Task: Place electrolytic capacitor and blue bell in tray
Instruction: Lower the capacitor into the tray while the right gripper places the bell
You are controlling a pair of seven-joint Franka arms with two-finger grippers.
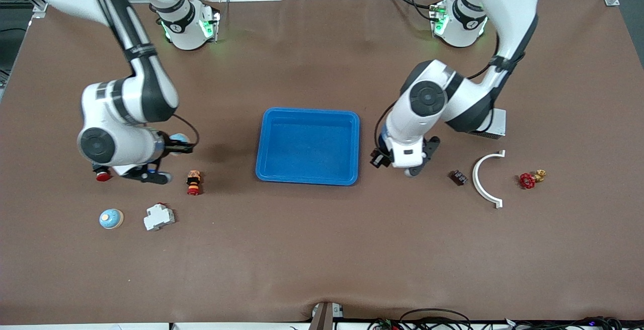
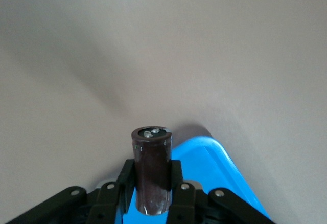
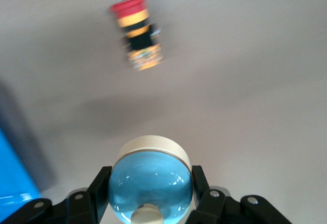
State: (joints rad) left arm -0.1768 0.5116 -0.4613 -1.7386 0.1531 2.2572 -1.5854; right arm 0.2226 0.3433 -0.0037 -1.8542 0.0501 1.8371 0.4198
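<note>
Currently the left tool (image 2: 152, 196) is clamped on the electrolytic capacitor (image 2: 152, 170), a dark cylinder standing upright between the fingers with its terminal end up. It hangs over bare tabletop (image 1: 322, 249) just beside the tray (image 1: 308, 146), at the rim toward the left arm's end; in the left wrist view a rounded blue corner shows right under the part. The right tool (image 3: 150, 203) is clamped on the blue bell (image 3: 150, 183), gripped across its dome, over the tabletop toward the right arm's end and well apart from the tray.

By my judgement both parts are lifted and the carry is the step in hand. To do it well, each arm should bring its part fully past the raised rim before lowering, descend until the part is close to the tray floor, and only then part the fingers; the capacitor is round and would likely roll if dropped from height. The two arms meet at one tray, so separate corners seem wise.

The tray holds nothing yet. A second bell-like piece (image 1: 111, 218) lies on the tabletop nearer the front camera, and a red-capped push button (image 3: 136, 31) lies near the right tool.
</note>
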